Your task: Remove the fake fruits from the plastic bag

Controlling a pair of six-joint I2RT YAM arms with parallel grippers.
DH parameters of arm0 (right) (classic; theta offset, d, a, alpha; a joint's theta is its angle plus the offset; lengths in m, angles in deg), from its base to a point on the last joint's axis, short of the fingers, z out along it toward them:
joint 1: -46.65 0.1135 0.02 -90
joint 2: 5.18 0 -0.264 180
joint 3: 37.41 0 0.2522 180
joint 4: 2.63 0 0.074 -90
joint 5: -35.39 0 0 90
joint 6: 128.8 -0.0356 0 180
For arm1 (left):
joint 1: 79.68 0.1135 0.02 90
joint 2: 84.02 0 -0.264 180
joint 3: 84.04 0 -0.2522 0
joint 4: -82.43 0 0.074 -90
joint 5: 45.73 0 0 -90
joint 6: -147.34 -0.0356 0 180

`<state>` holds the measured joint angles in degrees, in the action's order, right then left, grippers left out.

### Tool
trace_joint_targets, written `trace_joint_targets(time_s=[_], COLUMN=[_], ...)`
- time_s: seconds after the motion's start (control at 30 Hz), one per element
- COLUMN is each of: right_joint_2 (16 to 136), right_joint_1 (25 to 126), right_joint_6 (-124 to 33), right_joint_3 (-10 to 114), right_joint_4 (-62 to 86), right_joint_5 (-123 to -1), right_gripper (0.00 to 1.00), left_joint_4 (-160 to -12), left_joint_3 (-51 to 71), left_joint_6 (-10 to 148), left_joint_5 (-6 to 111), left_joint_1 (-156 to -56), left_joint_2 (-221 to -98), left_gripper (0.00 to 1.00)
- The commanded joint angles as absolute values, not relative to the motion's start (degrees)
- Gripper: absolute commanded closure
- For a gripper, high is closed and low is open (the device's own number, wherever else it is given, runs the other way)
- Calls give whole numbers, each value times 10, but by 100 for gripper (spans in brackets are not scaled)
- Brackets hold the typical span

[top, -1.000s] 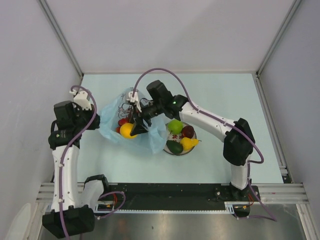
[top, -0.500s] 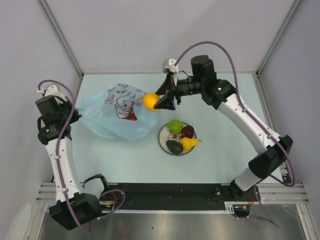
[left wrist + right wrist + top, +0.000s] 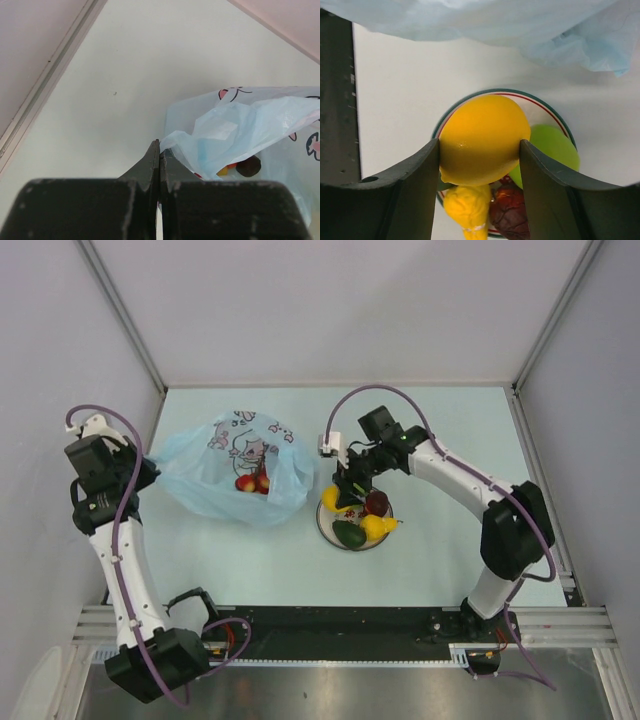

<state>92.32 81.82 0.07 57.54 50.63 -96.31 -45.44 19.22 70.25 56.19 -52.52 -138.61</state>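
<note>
fake fruits [image 3: 349, 533] lie mostly on the round plate [image 3: 322, 522] near the middle of the table [image 3: 450, 430], while a few red-and-yellow fruits show inside the plastic bag [image 3: 215, 485] just left of the plate. my right gripper [image 3: 480, 145] hangs over the left part of the plate. its fingers [image 3: 405, 185] are spread only as wide as the yellow lemon [image 3: 485, 135] between them, and both inner faces press against its skin. under the lemon, in the right wrist view, a green apple [image 3: 555, 150], a dark red fruit [image 3: 512, 212] and a knobbly yellow piece [image 3: 467, 207] sit on the plate. i cannot tell whether the lemon touches any of them. my left gripper [image 3: 159, 150] is at the far left end of the bag. its fingers [image 3: 145, 172] are pressed together, with a fold of the thin blue film pinched at their tips. past that fold, through the film, i make out a dark piece [image 3: 248, 166] and a bit of yellow beside it.
</note>
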Motion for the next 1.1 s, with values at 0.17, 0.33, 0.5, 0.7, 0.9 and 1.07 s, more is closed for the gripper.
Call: trace_joint_targets(time_s=[0.17, 0.33, 0.5, 0.7, 0.9, 1.07], right_joint_2=[974, 998, 1004, 1011, 1002, 997], right_joint_1=[881, 907, 912, 924, 941, 965], right_joint_6=[143, 133, 127, 111, 80, 100], right_joint_3=[584, 584, 584, 584, 579, 559], right_joint_4=[528, 511, 494, 509, 515, 521], right_joint_5=[-861, -800, -787, -790, -794, -766], right_gripper=[58, 58, 57, 55, 53, 47], left_joint_4=[-447, -455, -462, -474, -477, -477], left_joint_3=[206, 218, 220, 230, 234, 238], left_joint_6=[693, 699, 700, 706, 706, 706], left_joint_5=[610, 639, 650, 668, 669, 670], left_joint_1=[-520, -520, -520, -519, -519, -519], left_joint_2=[-1366, -1365, -1370, -1371, -1370, -1369], left_gripper=[100, 100, 100, 100, 100, 100])
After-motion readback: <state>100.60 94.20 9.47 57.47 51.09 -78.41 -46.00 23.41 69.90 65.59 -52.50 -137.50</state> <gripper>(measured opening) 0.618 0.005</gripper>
